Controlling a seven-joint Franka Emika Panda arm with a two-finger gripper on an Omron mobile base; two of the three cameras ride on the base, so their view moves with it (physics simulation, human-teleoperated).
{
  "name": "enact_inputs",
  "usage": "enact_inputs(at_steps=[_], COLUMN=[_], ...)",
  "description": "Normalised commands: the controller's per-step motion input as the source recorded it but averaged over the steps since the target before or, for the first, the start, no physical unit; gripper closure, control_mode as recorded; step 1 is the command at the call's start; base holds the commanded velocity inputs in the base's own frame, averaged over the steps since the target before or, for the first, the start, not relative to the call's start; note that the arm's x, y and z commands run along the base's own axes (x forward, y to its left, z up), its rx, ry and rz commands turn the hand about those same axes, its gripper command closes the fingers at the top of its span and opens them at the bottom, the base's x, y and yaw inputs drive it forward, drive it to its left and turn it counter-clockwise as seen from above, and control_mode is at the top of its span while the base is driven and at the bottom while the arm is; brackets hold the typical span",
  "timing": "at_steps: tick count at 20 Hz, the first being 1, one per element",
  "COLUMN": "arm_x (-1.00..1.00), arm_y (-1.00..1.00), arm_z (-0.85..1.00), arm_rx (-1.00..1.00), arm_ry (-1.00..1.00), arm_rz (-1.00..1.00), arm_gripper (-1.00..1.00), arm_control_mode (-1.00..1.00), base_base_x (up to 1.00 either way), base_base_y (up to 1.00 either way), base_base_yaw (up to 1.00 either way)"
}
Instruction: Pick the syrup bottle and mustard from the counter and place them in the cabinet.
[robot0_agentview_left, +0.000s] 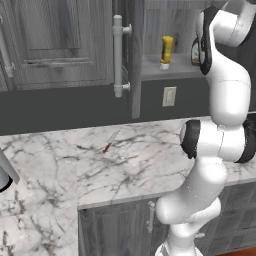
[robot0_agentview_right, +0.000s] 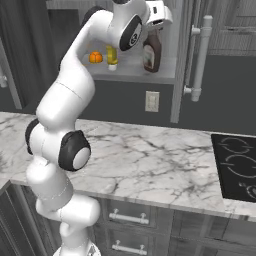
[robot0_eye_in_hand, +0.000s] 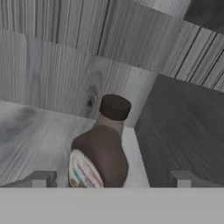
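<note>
The dark brown syrup bottle (robot0_agentview_right: 151, 54) stands upright on the grey shelf of the open cabinet (robot0_agentview_right: 131, 73). My gripper (robot0_agentview_right: 157, 26) hangs just above its cap, open. In the hand view the bottle (robot0_eye_in_hand: 104, 146) sits between my two fingertips (robot0_eye_in_hand: 42, 178), with a gap on each side and no contact, so the gripper (robot0_eye_in_hand: 113, 179) holds nothing. The yellow mustard (robot0_agentview_left: 166, 51) stands on the same shelf (robot0_agentview_left: 170, 70), cap end down, to the left of the syrup. In the right base view my arm partly hides the mustard (robot0_agentview_right: 112, 55). The white marble counter (robot0_agentview_left: 150, 160) lies below.
The cabinet door hangs open, and its long pale bar handle (robot0_agentview_left: 118, 55) juts out left of the shelf. An orange round thing (robot0_agentview_right: 95, 57) sits at the shelf's left end. A small red-handled knife (robot0_agentview_left: 110, 141) lies on the counter. A black cooktop (robot0_agentview_right: 235, 165) lies at the right.
</note>
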Motion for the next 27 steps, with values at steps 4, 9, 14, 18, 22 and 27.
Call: enact_inputs(at_steps=[4, 9, 14, 18, 22, 27], arm_x=[-1.0, -1.0, -1.0, -1.0, -1.0, -0.74], arm_y=[0.0, 0.03, 0.34, 0.6, 0.52, 0.09], arm_z=[-0.79, -0.83, -1.0, -1.0, -1.0, -0.71], arm_rx=[0.0, -0.01, -0.12, -0.14, -0.16, -0.14], arm_ry=[-0.19, -0.11, -0.1, -0.07, -0.05, 0.01], arm_rz=[0.0, 0.0, 0.0, 0.0, 0.03, 0.06], arm_gripper=[-1.0, -1.0, -1.0, -1.0, -1.0, -1.0], arm_control_mode=[-1.0, -1.0, -1.0, -1.0, -1.0, -1.0], base_base_x=[0.0, 0.0, 0.0, 0.0, 0.0, 0.0], base_base_y=[0.0, 0.0, 0.0, 0.0, 0.0, 0.0], base_base_yaw=[0.0, 0.0, 0.0, 0.0, 0.0, 0.0])
